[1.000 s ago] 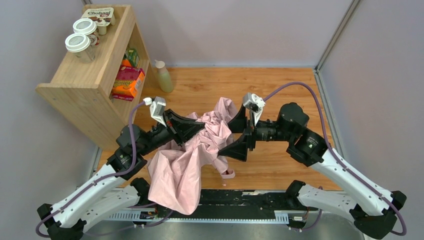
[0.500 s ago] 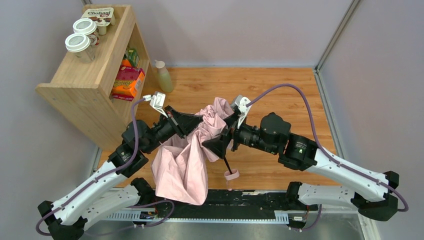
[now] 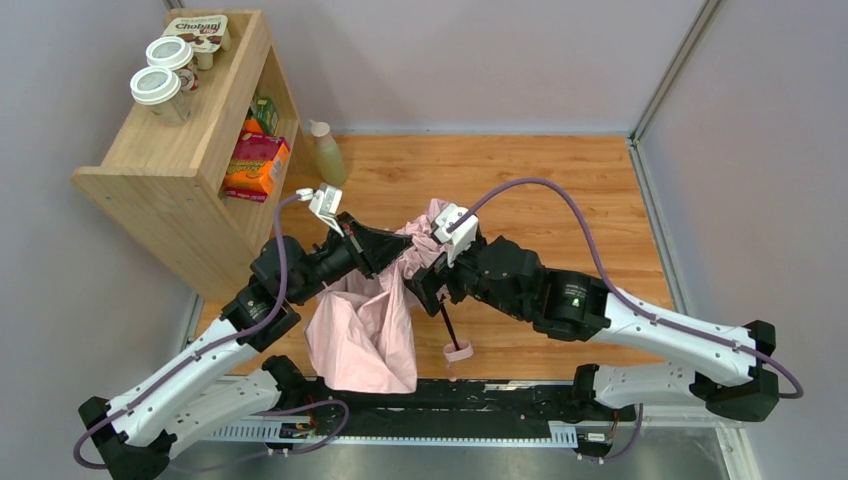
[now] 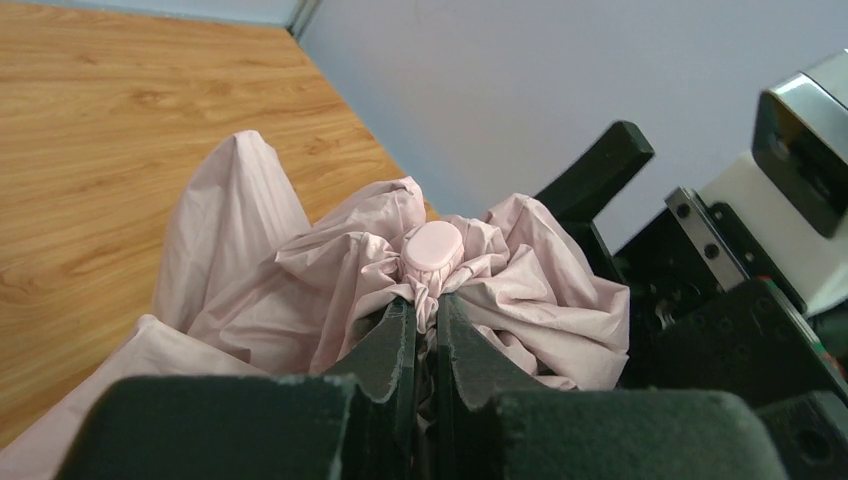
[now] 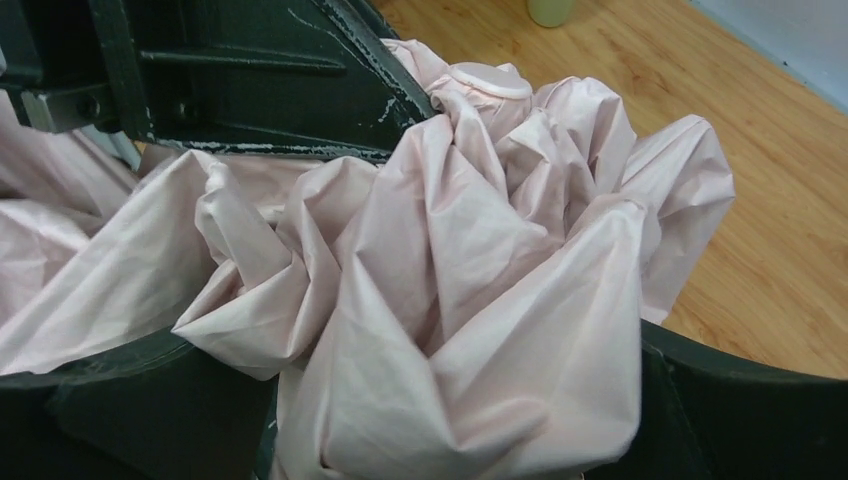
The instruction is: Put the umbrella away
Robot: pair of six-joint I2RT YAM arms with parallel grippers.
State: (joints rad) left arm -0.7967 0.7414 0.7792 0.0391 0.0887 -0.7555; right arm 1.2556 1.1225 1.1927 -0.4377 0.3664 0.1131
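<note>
A wooden shelf unit (image 3: 185, 160) fills the upper left of my overhead view. It has two lidded cups (image 3: 160, 85) and a Chobani pack (image 3: 208, 30) on top and coloured boxes (image 3: 255, 165) inside. A pale bottle (image 3: 326, 152) stands on the desk (image 3: 570, 190) just beside it. None of these touches the arms, but the two black wrists crowd each other at centre frame.

The umbrella (image 3: 365, 325) is there at centre, between both arms. Its pale pink canopy is crumpled and hangs loose down to the black rail at the bottom. A thin black shaft (image 3: 447, 322) slants down to a small pink handle (image 3: 458, 351).

My left wrist camera shows the left end effector (image 4: 425, 310) clenched on the gathered neck of fabric just under a round pink cap (image 4: 432, 247) (the overhead view also shows those fingers closed on the cloth). In the right wrist camera the right end effector (image 5: 430, 390) is released. Its fingers are spread wide at the lower corners, and bunched cloth fills the gap between them. The other arm's black finger crosses the upper left of that view. Only the overhead view shows the shaft and handle.
</note>
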